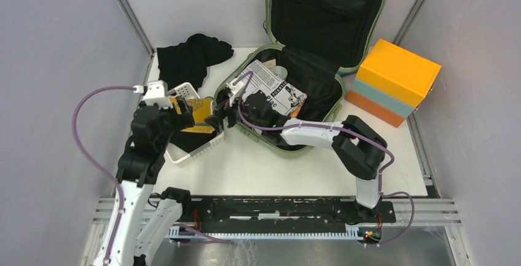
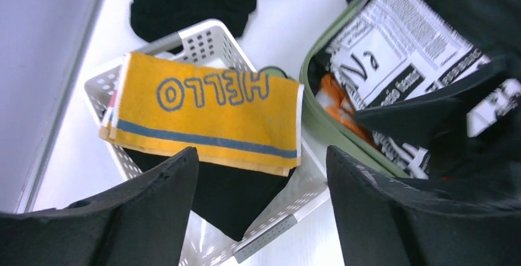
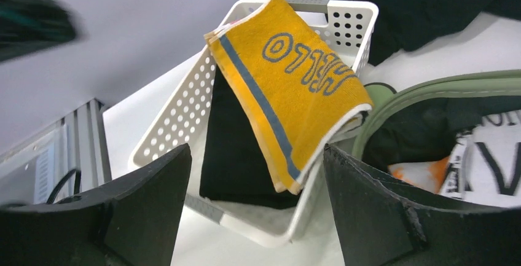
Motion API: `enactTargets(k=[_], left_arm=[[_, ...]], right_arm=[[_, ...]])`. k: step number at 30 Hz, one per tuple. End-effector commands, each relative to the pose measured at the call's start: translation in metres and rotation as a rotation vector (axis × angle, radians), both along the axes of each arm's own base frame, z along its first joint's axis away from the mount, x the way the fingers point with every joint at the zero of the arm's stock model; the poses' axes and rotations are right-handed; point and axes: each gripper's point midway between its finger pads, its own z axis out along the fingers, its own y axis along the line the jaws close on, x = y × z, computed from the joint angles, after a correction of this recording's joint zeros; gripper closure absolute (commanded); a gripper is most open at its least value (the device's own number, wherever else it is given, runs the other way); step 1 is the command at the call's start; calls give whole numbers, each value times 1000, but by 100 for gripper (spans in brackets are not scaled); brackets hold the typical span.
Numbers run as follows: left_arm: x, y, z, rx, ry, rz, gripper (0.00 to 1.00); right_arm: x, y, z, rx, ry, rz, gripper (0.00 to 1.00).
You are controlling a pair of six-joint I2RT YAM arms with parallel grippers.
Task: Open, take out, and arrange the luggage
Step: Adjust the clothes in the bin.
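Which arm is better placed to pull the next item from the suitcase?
Probably right: the right gripper hovers open at the luggage rim near the printed cloth; the left gripper hangs open over the basket.

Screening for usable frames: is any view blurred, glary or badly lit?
Top external: sharp and evenly lit, no glare on the luggage. Left wrist: the yellow towel reads crisp, but the right claw is motion-blurred. Right wrist: towel sharp, the left arm at top left a dark smear.
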Motion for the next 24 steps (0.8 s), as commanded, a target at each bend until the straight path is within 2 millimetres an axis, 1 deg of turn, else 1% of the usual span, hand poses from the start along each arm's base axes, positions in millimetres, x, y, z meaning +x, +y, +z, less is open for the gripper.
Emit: enactTargets(k=[1, 4, 9, 10, 13, 19, 22, 24], left_arm=[[-14, 16, 34, -83, -153, 114, 16], [-24, 18, 42, -93, -197, 118, 14], [-34, 23, 43, -88, -222, 130, 14], [-36, 24, 43, -84, -226, 134, 14], [-42, 29, 45, -75, -249, 147, 14], [-52, 36, 52, -66, -278, 174, 14], [-52, 36, 53, -69, -282, 173, 14], [-52, 36, 53, -71, -282, 173, 14]], right_arm=[[22, 19, -13, -29, 113, -216, 16], [27, 30, -27, -47, 173, -295, 16], [34, 39, -39, -57, 251, -427, 19], [33, 42, -42, -58, 265, -434, 20], [29, 47, -42, -30, 283, -444, 30], [39, 47, -53, 3, 337, -534, 31], [44, 54, -57, 25, 349, -550, 30], [49, 57, -56, 46, 365, -571, 30]])
